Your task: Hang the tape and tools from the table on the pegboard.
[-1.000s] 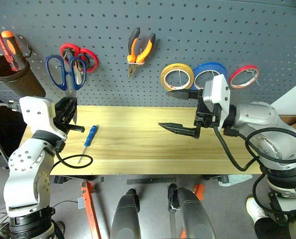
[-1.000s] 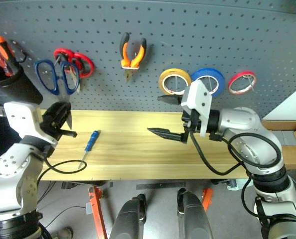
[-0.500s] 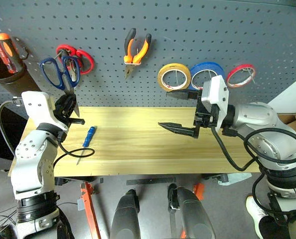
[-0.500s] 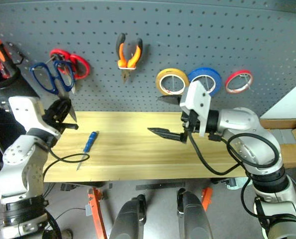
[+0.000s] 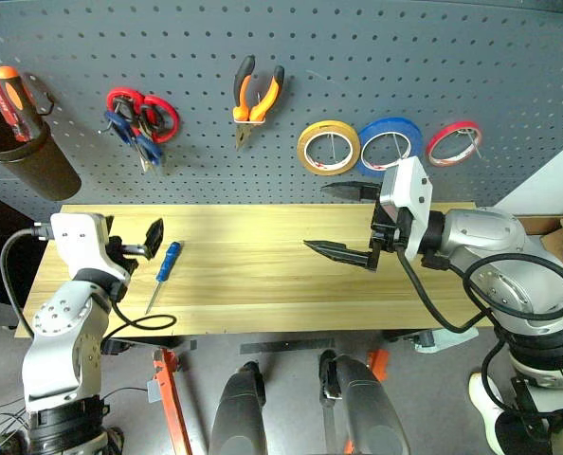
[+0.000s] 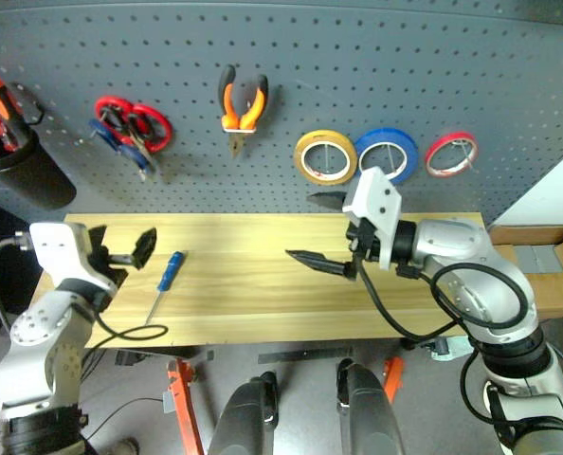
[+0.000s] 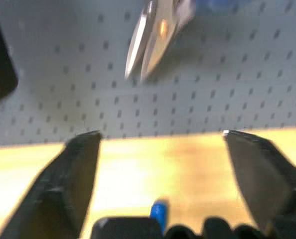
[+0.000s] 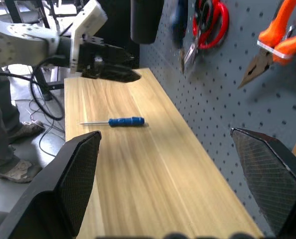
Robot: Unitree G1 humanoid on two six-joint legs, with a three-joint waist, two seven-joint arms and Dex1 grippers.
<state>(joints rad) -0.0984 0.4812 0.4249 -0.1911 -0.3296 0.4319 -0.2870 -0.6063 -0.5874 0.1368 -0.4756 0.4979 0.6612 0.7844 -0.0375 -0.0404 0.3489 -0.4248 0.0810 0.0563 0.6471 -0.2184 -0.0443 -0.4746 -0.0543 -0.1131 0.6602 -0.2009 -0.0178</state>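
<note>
The tan-yellow tape [image 5: 328,148], the orange-handled pliers [image 5: 256,94] and the dark blue-handled scissors [image 5: 131,134] hang on the grey pegboard [image 5: 405,57]; the scissors look blurred and tilted beside the red-handled pair [image 5: 146,108]. A small blue-handled screwdriver [image 5: 168,262] lies on the yellow wooden table [image 5: 263,289], near its left end. My left gripper [image 5: 134,245] stands open just left of the screwdriver, empty, below the scissor blades [image 7: 149,37]. Over the table's middle my right gripper [image 5: 317,218] hangs open and empty, pointing left.
A blue roll [image 5: 391,144] and a thin red roll [image 5: 454,142] hang right of the tape. At the far left of the board is a brown cup [image 5: 30,161] holding orange-and-red screwdrivers. A person's leg and shoe [image 8: 11,132] show beyond the table's left end.
My left gripper has opened, let go of the blue scissors' blades and dropped toward the table. The scissors now swing free on their hook. The right gripper has kept still.
</note>
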